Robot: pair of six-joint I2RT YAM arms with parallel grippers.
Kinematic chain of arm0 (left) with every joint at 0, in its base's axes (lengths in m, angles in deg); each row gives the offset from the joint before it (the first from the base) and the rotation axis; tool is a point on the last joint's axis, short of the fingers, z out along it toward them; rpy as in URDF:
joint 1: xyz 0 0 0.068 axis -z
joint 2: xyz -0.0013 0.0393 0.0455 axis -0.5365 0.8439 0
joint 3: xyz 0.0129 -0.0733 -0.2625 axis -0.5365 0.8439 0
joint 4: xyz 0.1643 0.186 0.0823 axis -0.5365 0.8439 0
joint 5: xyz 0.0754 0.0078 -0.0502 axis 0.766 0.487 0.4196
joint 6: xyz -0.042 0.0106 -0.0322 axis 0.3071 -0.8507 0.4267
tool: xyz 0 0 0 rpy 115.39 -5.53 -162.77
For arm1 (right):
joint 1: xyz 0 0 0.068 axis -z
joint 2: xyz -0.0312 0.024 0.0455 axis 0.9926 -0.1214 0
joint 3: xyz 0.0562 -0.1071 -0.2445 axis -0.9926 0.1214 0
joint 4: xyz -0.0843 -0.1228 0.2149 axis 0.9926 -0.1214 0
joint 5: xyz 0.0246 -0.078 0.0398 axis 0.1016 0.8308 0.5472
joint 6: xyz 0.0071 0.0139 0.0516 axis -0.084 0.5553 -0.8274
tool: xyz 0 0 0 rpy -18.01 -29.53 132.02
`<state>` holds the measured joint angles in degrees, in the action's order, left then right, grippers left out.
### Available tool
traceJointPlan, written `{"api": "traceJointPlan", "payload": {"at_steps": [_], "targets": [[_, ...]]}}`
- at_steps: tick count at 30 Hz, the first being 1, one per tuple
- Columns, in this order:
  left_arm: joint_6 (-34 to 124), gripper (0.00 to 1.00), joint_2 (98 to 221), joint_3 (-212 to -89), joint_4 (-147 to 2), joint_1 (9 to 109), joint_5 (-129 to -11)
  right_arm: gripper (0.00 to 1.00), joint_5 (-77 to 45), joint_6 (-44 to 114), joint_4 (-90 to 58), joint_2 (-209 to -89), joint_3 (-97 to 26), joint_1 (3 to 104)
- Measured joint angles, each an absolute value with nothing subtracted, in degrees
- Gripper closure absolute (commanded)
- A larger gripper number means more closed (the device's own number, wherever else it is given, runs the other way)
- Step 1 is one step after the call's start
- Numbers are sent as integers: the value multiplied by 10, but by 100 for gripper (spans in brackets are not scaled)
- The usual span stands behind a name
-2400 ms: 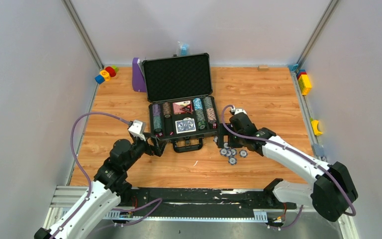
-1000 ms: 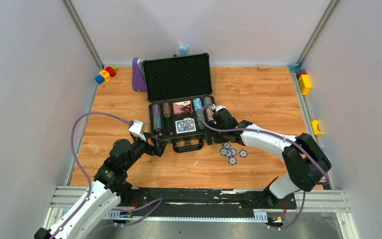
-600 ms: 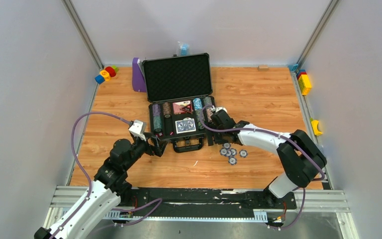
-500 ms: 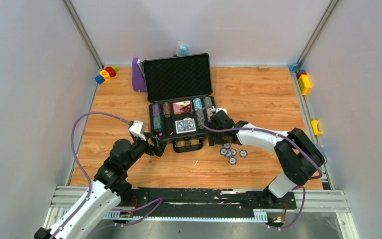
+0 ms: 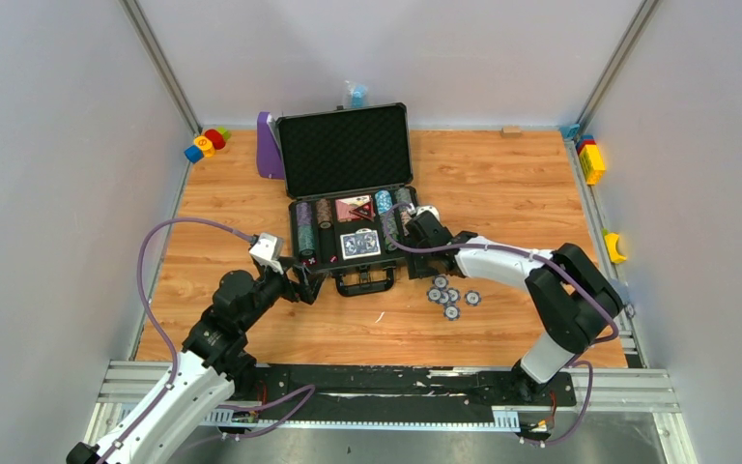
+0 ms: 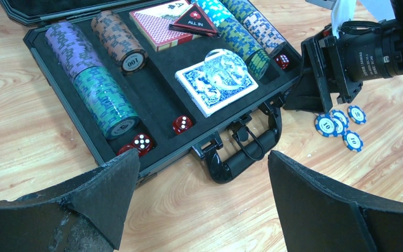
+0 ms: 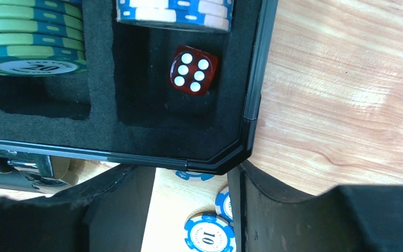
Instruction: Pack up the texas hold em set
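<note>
Open case (image 5: 346, 155), right gripper (image 7: 189, 178) at its corner

Lies mid-table, lid raised on the far side, chip stacks (image 6: 105, 100) and cards (image 6: 218, 81) in the foam. Hovers at the near right corner with fingers apart, clamped on nothing; that corner just ahead of the fingertips, a red die (image 7: 193, 70) just inside. Close by, right of the handle (image 5: 365, 282): loose chips (image 5: 449, 298). Near the front left corner, spread wide: left gripper (image 6: 202, 157).

In the top view the whole scene is seen from high above, facing down. In the left wrist view the open briefcase (image 6: 157, 97) is looked across obliquely from nearby; in the right wrist view its corner is seen very close. Loose blue chips (image 6: 326, 125) are shared by all three.
</note>
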<state>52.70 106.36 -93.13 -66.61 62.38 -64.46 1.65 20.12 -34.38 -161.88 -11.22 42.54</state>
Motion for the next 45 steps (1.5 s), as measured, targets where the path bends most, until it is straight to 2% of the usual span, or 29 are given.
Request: {"api": "traceJointPlan", "payload": {"at_steps": [15, 35, 41, 43, 45], "targets": [[527, 0, 1059, -931, -665, 624, -645, 64, -26, 187, -355, -1607, -105, 442], [527, 0, 1061, -931, -665, 624, -645, 69, -44, 168, -467, -1516, -122, 441], [527, 0, 1061, -931, -665, 624, -645, 69, -8, 155, -492, -1492, -123, 449], [527, 0, 1061, -931, -665, 624, -645, 63, -2, 147, -495, -1491, -121, 455], [527, 0, 1061, -931, -665, 624, -645, 52, -2, 142, -497, -1491, -117, 460]]}}
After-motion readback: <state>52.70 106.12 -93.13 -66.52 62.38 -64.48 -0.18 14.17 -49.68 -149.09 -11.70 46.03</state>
